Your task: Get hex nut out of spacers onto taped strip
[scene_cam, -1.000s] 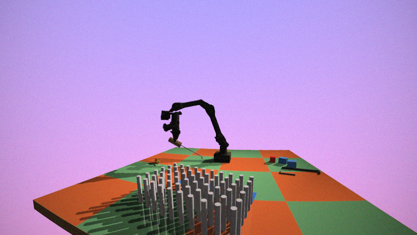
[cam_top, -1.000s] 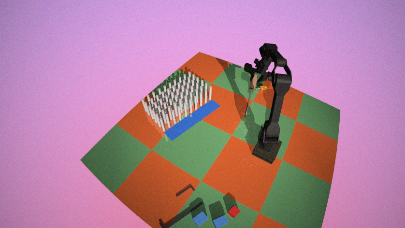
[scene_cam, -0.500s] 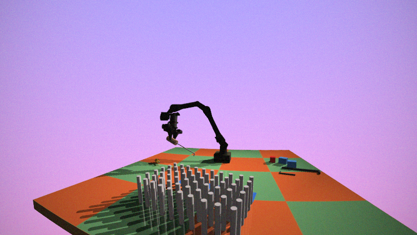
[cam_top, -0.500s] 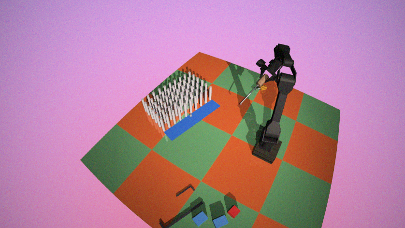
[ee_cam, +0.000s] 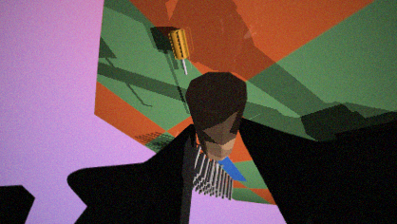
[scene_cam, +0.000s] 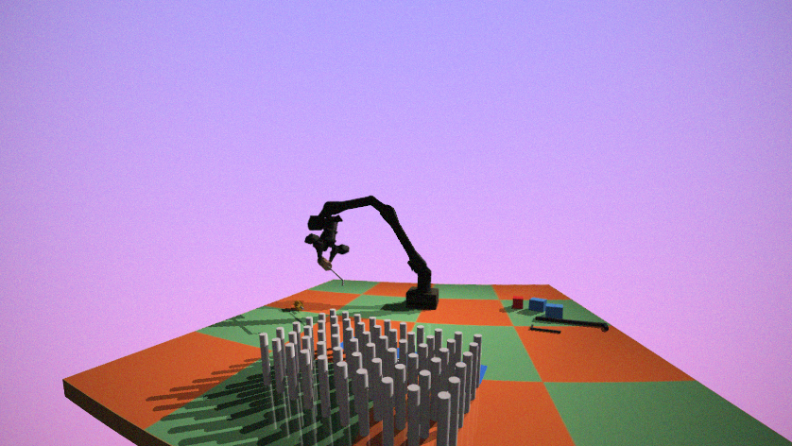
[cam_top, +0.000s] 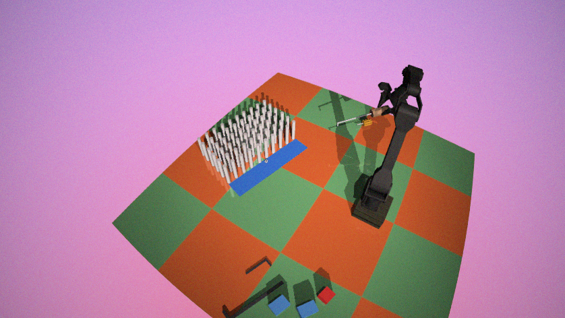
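Note:
The small hex nut (cam_top: 265, 160) lies on the blue taped strip (cam_top: 284, 153) (scene_cam: 483, 373) (ee_cam: 232, 170), at its edge nearest the spacers. The pale metal spacers (cam_top: 266, 147) (scene_cam: 387, 412) stand upright behind the strip; no fallen one shows. My gripper (cam_top: 382, 110) (scene_cam: 325, 261) (ee_cam: 216, 125) is shut on the wooden handle of a hook tool (cam_top: 355, 118) (scene_cam: 335, 274) (ee_cam: 217, 92). It holds the tool in the air, well to the right of the spacers in the top view. The thin shaft slopes down to a short bent tip, hidden in the wrist view.
A yellow-handled tool (cam_top: 367, 122) (scene_cam: 299, 305) (ee_cam: 179, 44) lies below the gripper. A small dark hex key (cam_top: 257, 265) (scene_cam: 544, 330), a long dark hooked bar (cam_top: 257, 298) (scene_cam: 573, 322), two blue blocks (cam_top: 279, 304) (scene_cam: 537, 303) and a red block (cam_top: 325, 294) (scene_cam: 517, 302) lie far from the field.

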Available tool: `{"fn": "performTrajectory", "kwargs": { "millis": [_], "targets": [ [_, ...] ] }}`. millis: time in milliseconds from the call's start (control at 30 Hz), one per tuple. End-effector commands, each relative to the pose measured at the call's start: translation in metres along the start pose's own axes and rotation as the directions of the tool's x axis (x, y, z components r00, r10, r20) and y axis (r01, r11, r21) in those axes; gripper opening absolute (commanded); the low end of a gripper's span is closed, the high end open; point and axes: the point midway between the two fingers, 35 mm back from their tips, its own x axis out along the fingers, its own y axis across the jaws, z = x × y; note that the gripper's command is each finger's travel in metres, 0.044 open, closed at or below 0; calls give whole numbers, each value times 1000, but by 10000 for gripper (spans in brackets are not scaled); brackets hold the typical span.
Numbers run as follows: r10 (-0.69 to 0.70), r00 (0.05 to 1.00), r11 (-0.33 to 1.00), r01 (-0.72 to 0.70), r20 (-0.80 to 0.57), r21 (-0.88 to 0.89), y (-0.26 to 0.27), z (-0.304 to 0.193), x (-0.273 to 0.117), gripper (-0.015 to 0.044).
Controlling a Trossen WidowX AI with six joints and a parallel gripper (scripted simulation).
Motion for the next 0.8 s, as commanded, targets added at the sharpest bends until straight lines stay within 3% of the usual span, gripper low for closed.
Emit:
{"fn": "performTrajectory", "kwargs": {
  "millis": [0,300,767],
  "targets": [
    [35,999,992,-34,-8,118,-5,14,-8,0],
    [111,994,920,-101,-7,378,-22,47,-27,0],
    [113,994,918,-102,-7,383,-24,51,-21,0]
  ]
}}
